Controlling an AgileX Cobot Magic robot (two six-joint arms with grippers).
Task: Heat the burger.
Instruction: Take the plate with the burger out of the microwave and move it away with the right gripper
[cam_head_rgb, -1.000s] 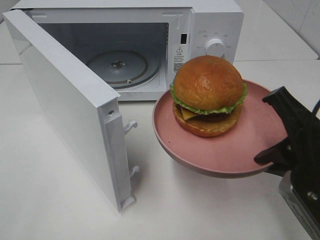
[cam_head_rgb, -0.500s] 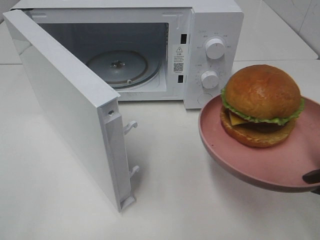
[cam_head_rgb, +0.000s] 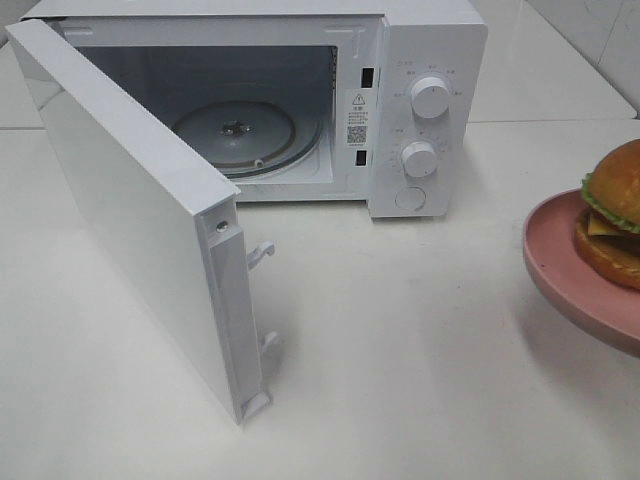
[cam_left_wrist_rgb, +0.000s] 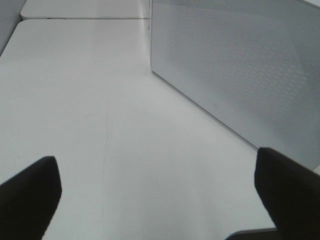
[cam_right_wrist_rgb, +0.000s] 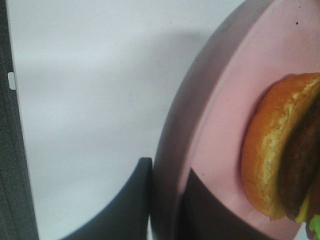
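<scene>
The burger (cam_head_rgb: 615, 215), with its golden-brown bun, lettuce and cheese, sits on a pink plate (cam_head_rgb: 560, 275) held above the table at the right edge of the exterior view, partly cut off. In the right wrist view my right gripper (cam_right_wrist_rgb: 166, 174) is shut on the plate's rim (cam_right_wrist_rgb: 172, 150), with the burger (cam_right_wrist_rgb: 270, 150) close beside it. The left wrist view shows my left gripper (cam_left_wrist_rgb: 157, 185) open over bare table, with nothing between its dark fingers (cam_left_wrist_rgb: 30, 195). Neither gripper shows in the exterior view.
A white microwave (cam_head_rgb: 430, 60) stands at the back with its door (cam_head_rgb: 130, 200) swung wide open toward the front left. Its glass turntable (cam_head_rgb: 235, 130) is bare. Its perforated door is near my left gripper.
The plate with the burger has moved right, away from the microwave's opening to the right edge of the view. The right gripper has left the exterior view. The microwave is unchanged.
</scene>
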